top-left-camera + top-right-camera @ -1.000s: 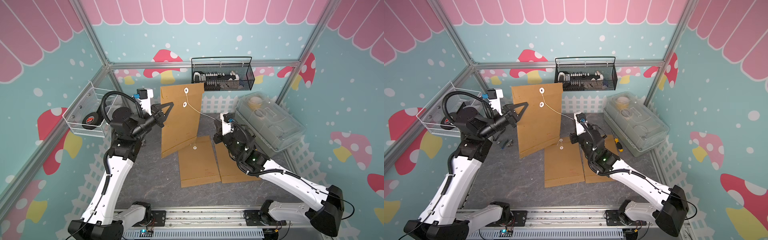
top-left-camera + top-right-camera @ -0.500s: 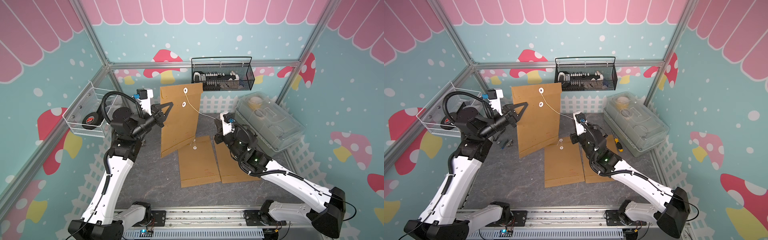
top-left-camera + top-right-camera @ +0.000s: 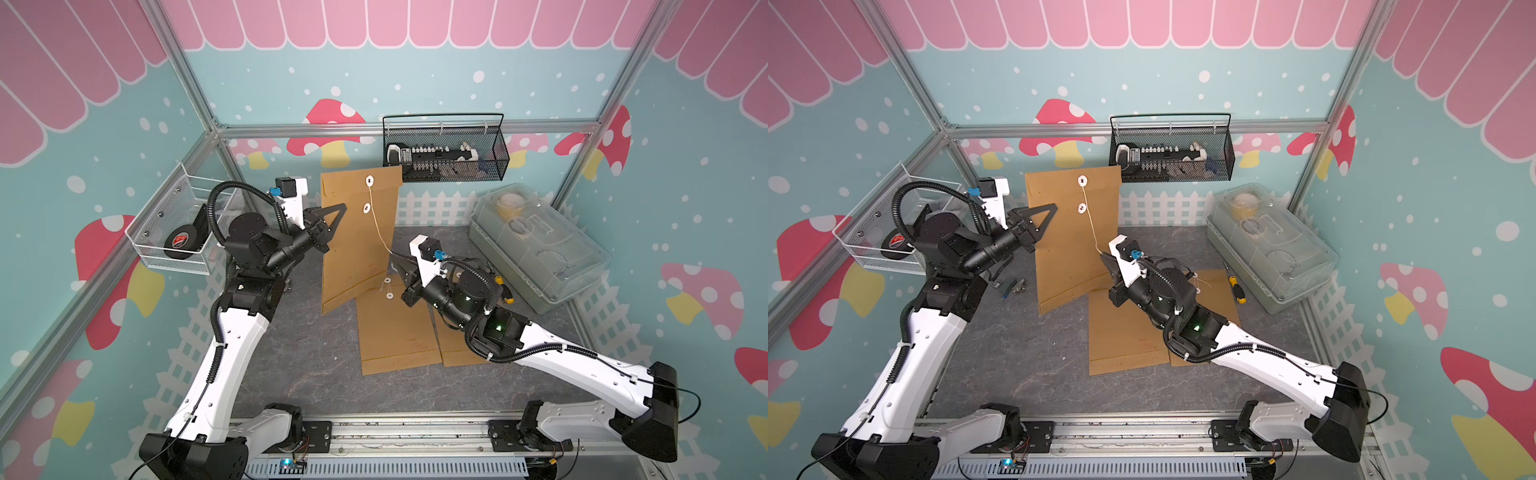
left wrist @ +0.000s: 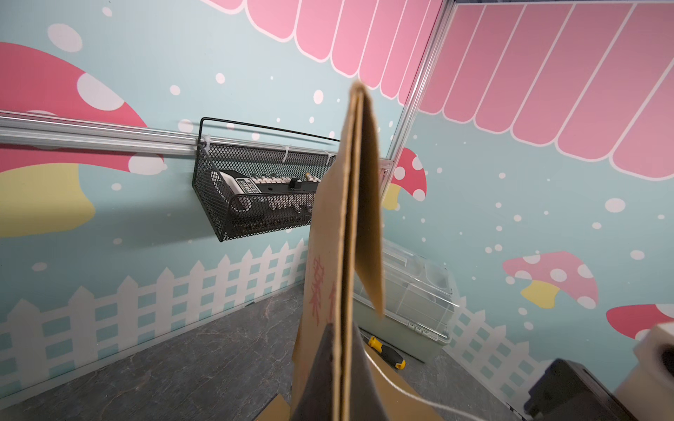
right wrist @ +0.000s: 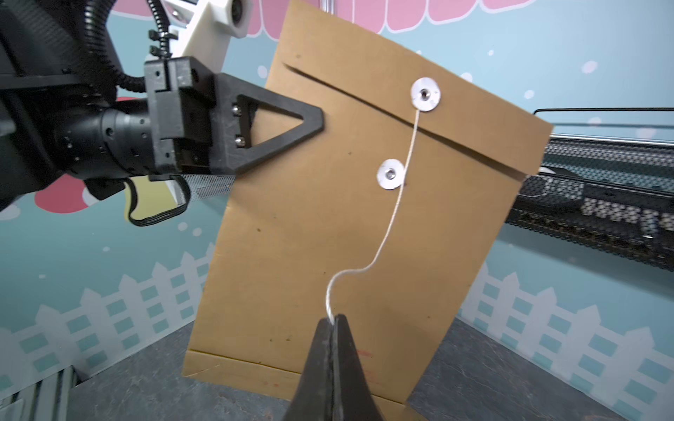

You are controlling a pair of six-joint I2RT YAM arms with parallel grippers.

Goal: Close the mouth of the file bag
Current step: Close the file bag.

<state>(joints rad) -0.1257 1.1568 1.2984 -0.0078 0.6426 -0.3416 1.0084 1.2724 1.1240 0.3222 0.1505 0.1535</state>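
Note:
The file bag (image 3: 357, 245) is a brown paper envelope held upright, its bottom clear of the table. My left gripper (image 3: 344, 206) is shut on the bag's left edge, and both fingers clamp the paper in the left wrist view (image 4: 341, 328). The flap is folded down but stands slightly off the bag (image 4: 368, 218). A white string (image 5: 397, 204) runs from the upper button (image 5: 425, 94) past the lower button (image 5: 391, 174). It ends in my right gripper (image 5: 333, 319), which is shut on it just in front of the bag's lower half (image 3: 1101, 254).
Two more brown file bags (image 3: 395, 328) (image 3: 457, 351) lie flat on the table under my right arm. A black mesh basket (image 3: 444, 149) hangs on the back wall. A clear lidded box (image 3: 536, 245) and a yellow screwdriver (image 3: 1235, 286) sit at right, a white wire basket at left.
My right gripper has moved left, closer to the bag, keeping hold of the string, which now runs steeper. The left gripper and the bag have hardly moved.

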